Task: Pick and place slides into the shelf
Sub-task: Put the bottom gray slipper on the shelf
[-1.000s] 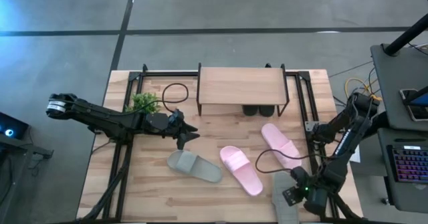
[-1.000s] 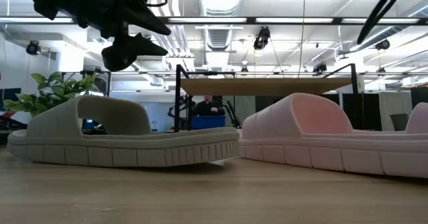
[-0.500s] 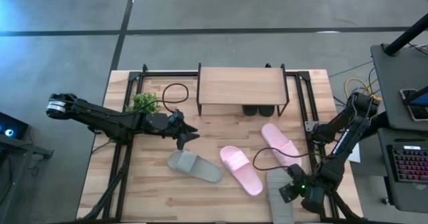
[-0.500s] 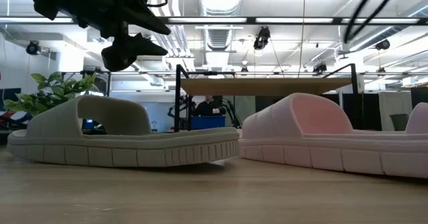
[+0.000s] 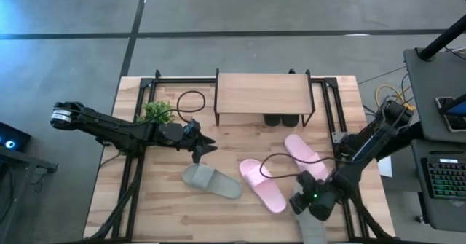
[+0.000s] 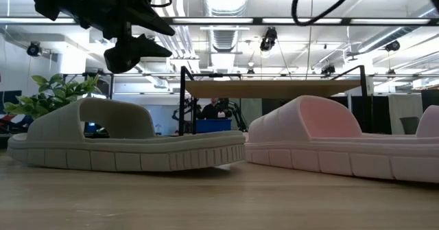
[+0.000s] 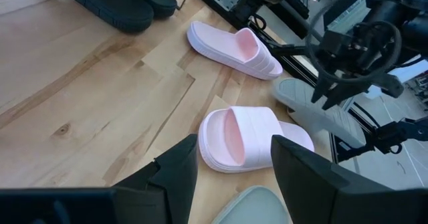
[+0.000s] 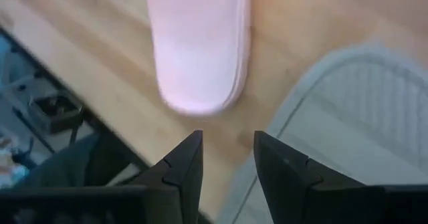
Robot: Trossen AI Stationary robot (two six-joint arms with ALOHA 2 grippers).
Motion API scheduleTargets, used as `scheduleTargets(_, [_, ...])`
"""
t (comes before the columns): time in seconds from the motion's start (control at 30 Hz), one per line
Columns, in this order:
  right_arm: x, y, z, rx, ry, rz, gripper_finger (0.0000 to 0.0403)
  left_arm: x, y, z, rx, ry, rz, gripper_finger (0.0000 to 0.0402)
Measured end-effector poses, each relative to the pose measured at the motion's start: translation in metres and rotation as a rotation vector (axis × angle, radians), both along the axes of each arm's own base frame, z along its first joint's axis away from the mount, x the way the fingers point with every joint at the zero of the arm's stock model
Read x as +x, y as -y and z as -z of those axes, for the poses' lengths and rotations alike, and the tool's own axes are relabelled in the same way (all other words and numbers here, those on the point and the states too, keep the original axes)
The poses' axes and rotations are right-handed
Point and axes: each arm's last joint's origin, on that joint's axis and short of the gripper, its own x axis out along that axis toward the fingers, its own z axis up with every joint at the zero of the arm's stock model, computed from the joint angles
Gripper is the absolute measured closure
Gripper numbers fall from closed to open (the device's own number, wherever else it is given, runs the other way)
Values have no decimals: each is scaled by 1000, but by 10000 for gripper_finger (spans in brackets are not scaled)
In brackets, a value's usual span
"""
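Note:
My left gripper hangs open above the table, just beyond a light grey slide that lies flat on its sole. My right gripper is open near the table's near right corner. It sits over the far end of a second grey slide and beside the near end of a pink slide. Two pink slides lie flat mid-table. The black slides sit under the shelf.
A small green plant stands left of the shelf, by the left arm. Black frame rails run along both table sides. A cable loops over the pink slides. Bare wood lies at the near left.
My right gripper has swung from the near right edge toward the table's left and a little farther in, ending closer to the pink slides. The left arm and the slides on the table have stayed put, except the second grey slide, which has shifted.

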Motion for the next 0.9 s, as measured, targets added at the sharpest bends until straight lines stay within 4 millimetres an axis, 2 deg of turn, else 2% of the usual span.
scheduleTargets(0.23, [-12,-17,-12,84,-19,-16,280,0,0,0,4,-1,1,228])
scheduleTargets(0.5, [-42,-37,-20,148,-92,39,285,0,0,0,7,-1,2,228])
scheduleTargets(0.67, [-59,-42,-17,165,-167,55,285,0,0,0,7,-1,2,228])
scheduleTargets(0.9, [-65,-46,3,102,-407,11,287,-1,0,2,5,-19,3,228])
